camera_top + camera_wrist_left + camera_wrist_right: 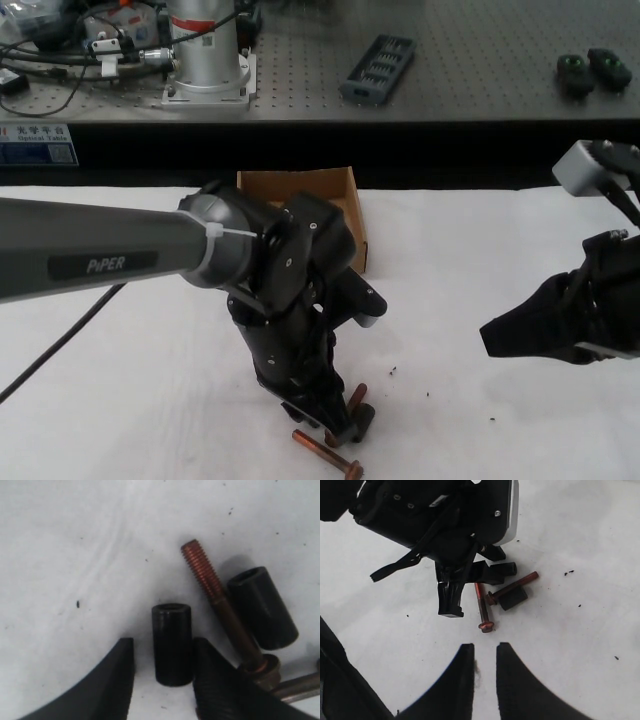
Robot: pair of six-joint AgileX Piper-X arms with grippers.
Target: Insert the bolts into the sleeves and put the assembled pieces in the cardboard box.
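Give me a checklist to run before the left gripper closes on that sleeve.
1. Sleeve between the fingers of the open left gripper: ok.
2. Nearest bolt head clear of those fingers: cannot tell, they overlap.
3. Second sleeve outside the fingers: ok.
4. Right gripper open and empty: ok.
5. Cardboard box on the bench: ok.

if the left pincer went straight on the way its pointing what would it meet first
The left pincer would most likely meet the black sleeve between its open fingers; they may instead pass either side and touch the white cloth beneath. Depth is unclear.
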